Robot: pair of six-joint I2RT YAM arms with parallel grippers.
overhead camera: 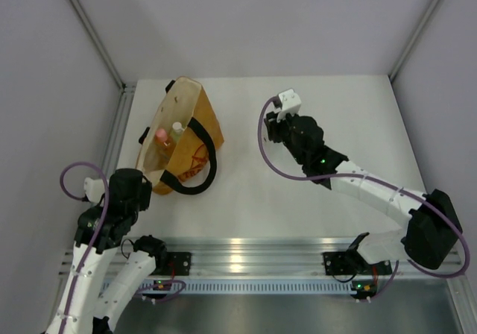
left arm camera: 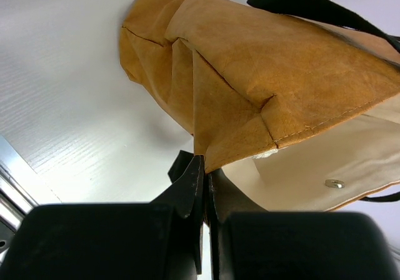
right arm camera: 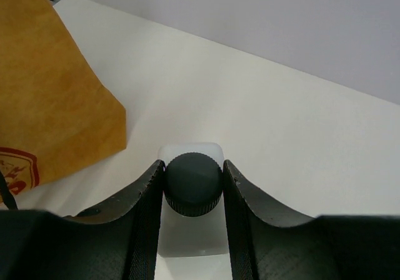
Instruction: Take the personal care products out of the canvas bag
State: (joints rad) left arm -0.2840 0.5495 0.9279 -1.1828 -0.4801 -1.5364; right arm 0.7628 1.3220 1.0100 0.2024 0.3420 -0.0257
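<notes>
The mustard-orange canvas bag (overhead camera: pixel 195 118) lies on the table with its cream-lined mouth open to the left. Inside it show an orange bottle with a pink cap (overhead camera: pixel 162 139) and a pale bottle with a white cap (overhead camera: pixel 177 130). My left gripper (left arm camera: pixel 206 167) is shut on the bag's (left arm camera: pixel 275 74) near edge, at a folded corner. My right gripper (right arm camera: pixel 192 164) is shut on the black cap of a clear-white squarish bottle (right arm camera: pixel 190 233), to the right of the bag (right arm camera: pixel 50 105). In the top view the right gripper (overhead camera: pixel 276 125) hides that bottle.
The bag's black strap handles (overhead camera: pixel 205 159) loop out over the white table (overhead camera: pixel 298 200) toward the middle. Grey walls close the table's left, far and right sides. An aluminium rail (overhead camera: pixel 246 256) runs along the near edge between the arm bases.
</notes>
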